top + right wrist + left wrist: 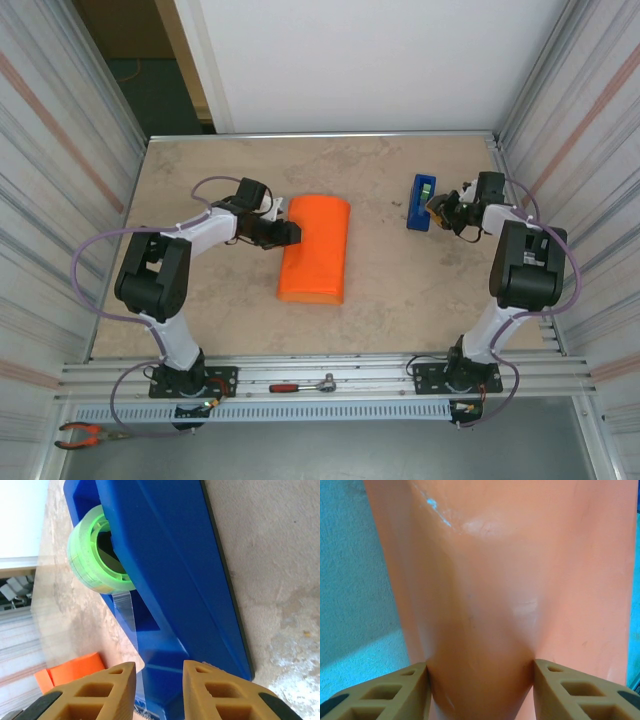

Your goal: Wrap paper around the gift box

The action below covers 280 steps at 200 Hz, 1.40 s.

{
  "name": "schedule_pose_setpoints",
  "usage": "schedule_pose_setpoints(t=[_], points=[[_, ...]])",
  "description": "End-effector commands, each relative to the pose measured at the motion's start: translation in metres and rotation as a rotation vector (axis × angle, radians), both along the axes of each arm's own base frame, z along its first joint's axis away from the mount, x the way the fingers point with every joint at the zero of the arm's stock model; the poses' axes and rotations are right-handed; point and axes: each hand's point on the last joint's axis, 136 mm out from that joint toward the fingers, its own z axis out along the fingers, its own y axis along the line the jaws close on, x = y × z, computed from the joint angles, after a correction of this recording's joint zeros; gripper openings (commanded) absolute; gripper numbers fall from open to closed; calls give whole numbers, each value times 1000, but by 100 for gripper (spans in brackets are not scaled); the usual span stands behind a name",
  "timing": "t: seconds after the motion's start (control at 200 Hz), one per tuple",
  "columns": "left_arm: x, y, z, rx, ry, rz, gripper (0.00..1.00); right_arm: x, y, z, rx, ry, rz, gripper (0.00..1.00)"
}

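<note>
**Gift box hidden under the paper [315,255]: fold held, tape wanted**

The gift box itself is covered. I judge it to lie inside the orange bundle at the middle of the table [400,290], where the paper is folded over into a long rounded parcel.

The left gripper [290,233] sits at the bundle's left side, towards the far end. On its wrist camera the two fingers [395,692] press in on the orange wrap from either side, so it is pinching the paper and holding the fold down.

Well apart on the right stands the blue tape dispenser [421,202], with the right gripper [440,207] just beside it. From the wrist, the green roll [92,555] feeds a clear strip of tape [126,612] down towards the inner edge of one finger. The jaws stand a little apart with a gap showing between them, and nothing looks pinched.

The step in hand seems to be taking a piece of tape to fix the fold. To do it well:

- The right gripper should close squarely on the free end of the strip, not on the dispenser's body.
- It should draw the tape out along the dispenser's length, then tear it across the cutter.
- A sideways tug may drag the light dispenser along or twist the tape onto itself.
- The left gripper should not slacken, or the thin paper will likely spring open.
</note>
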Motion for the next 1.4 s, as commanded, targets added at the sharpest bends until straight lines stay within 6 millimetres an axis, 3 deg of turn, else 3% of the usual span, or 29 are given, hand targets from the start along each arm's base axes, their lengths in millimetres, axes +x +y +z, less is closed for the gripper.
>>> schedule_pose_setpoints(t=[0.0,0.205,0.541,1.092,1.398], points=[[-43,21,-64,199,178,-25,51,11,8,8,-2,-53,51,31],[-44,20,-65,203,180,-28,51,15,5,13,-9,-67,43,31],[-46,20,-65,205,181,-35,50,15,11,0,0,-39,58,30],[-47,20,-67,211,184,-36,50,17,15,0,22,-45,69,20],[-48,20,-67,213,183,-40,50,18,19,13,49,-75,76,1]])
